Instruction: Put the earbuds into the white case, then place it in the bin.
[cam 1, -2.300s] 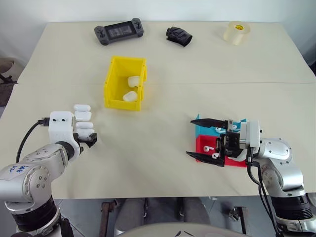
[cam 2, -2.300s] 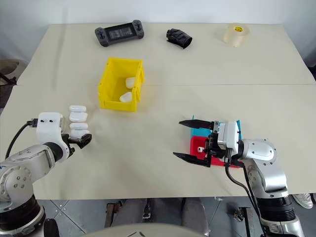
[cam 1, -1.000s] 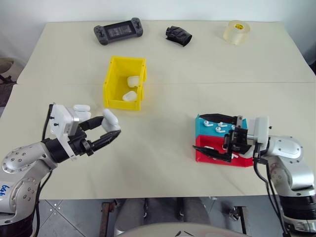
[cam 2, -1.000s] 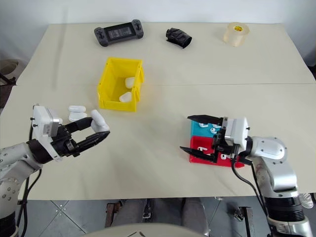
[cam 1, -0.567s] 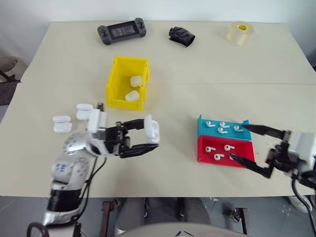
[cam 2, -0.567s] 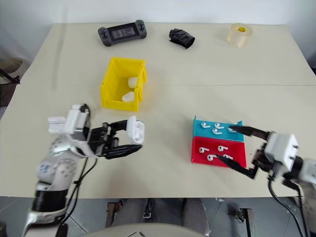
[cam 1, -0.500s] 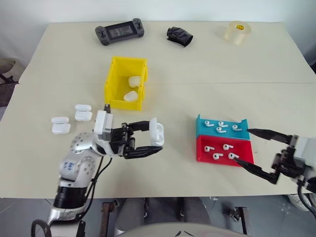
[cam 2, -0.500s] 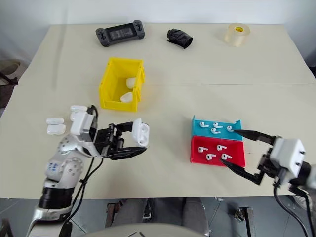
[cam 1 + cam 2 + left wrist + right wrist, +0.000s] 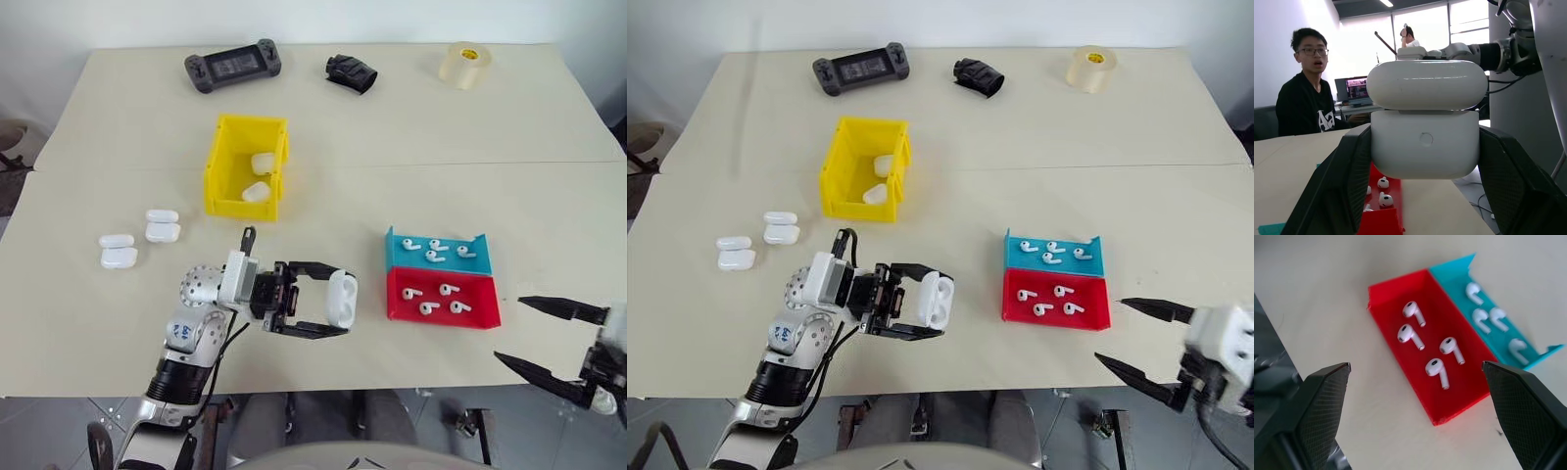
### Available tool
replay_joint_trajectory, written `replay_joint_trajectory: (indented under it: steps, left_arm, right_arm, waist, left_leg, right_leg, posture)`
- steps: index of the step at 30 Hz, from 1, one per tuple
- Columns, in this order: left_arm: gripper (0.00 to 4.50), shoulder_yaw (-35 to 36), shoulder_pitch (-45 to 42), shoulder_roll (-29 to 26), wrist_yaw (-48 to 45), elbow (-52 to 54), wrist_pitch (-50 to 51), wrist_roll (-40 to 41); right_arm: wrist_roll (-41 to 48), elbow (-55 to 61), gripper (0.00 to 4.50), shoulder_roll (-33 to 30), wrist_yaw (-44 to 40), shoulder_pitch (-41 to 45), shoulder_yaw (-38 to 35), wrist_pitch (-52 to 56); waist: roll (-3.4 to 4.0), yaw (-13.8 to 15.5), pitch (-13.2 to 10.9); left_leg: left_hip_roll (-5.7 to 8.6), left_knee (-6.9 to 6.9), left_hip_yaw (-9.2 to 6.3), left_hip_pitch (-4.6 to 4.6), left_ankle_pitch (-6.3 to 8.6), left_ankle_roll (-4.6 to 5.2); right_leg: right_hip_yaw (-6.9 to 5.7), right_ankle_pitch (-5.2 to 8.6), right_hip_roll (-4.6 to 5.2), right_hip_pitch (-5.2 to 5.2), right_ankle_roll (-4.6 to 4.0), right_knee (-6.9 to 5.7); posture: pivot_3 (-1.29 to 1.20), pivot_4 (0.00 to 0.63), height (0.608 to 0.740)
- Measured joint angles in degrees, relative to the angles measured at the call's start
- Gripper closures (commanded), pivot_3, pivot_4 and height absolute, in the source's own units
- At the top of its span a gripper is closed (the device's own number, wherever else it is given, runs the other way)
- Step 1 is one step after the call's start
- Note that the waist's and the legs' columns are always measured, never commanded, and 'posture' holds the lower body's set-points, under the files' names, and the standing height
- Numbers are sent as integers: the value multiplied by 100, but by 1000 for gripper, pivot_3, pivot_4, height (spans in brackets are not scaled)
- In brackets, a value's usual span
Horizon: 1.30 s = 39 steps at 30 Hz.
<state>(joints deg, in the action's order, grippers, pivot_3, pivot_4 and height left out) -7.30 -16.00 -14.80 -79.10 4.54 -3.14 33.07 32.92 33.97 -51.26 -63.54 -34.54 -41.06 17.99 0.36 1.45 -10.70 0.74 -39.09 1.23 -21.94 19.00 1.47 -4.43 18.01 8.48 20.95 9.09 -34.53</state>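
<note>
My left gripper (image 9: 338, 301) hangs over the table's front middle, pointing right, shut on a white case (image 9: 342, 299). In the left wrist view the white case (image 9: 1427, 122) sits between the two black fingers with its lid on top. Several earbuds (image 9: 432, 299) lie in a red tray (image 9: 490, 315), and more earbuds (image 9: 1490, 318) in the blue tray (image 9: 394, 253) behind it. My right gripper (image 9: 509, 328) is open and empty near the front right edge, to the right of the trays. The yellow bin (image 9: 245, 206) stands at the back left with two cases (image 9: 260, 176) inside.
Two spare white cases (image 9: 162, 225) lie on the table at the left. A game controller (image 9: 233, 64), a black object (image 9: 351, 70) and a tape roll (image 9: 465, 64) sit along the far edge. A person (image 9: 1305, 93) sits beyond the table in the left wrist view.
My left gripper carried the white case rightward to the front middle and turned to point right. My right gripper drew back and to the right, off the trays, staying open.
</note>
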Motion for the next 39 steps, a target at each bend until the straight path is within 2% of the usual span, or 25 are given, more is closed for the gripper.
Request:
replay_joint_trajectory:
  steps: [9, 16, 27, 30, 37, 39]
  left_arm:
    - [1696, -141, 348, -76, 258, 410, 2, -1]
    - [1696, -326, 446, 2, 509, 587, 2, -19]
    - [1696, -473, 446, 149, 723, 601, -19, -53]
    - [1696, -506, 440, 200, 734, 601, -23, -53]
    - [1696, -570, 435, 251, 735, 601, -27, -54]
    - [1696, -570, 435, 247, 735, 601, -27, -53]
  right_arm:
    - [-502, 37, 0, -1603, 424, 1222, 1245, 1520]
    - [-864, -119, 0, -1997, 501, 1885, 2179, 1997]
    - [-1411, -311, 0, -1965, 808, 2565, 3206, 2104]
    - [-1512, -318, 601, -1875, 888, 2715, 3417, 2143]
    - [-1602, -300, 2953, -1819, 932, 2899, 3617, 2219]
    - [-1604, -298, 2953, -1819, 928, 2901, 3618, 2225]
  waist:
    - [2, 39, 0]
    - [5, 25, 0]
    - [5, 13, 0]
    - [5, 14, 0]
    - [5, 13, 1]
    - [5, 12, 1]
  left_leg:
    - [12, -3, -52, -7, 0, 4]
    - [19, -5, -60, -18, -2, 8]
    - [18, -6, -64, -19, -2, 7]
    - [19, -6, -64, -19, -2, 7]
    - [19, -6, -64, -19, -2, 7]
    - [19, -7, -64, -19, -2, 7]
  right_leg:
    - [-23, 0, 2, -34, 0, 50]
    - [-38, -2, 4, -38, 3, 48]
    - [-50, -2, 4, -40, 4, 48]
    - [-51, -2, 5, -40, 5, 49]
    - [-52, -3, 4, -41, 5, 49]
    - [-52, -3, 4, -41, 5, 49]
  posture:
    - [0, 150, 740]
    - [0, 150, 740]
    - [0, 150, 740]
    - [0, 150, 740]
    - [0, 150, 740]
    - [0, 150, 740]
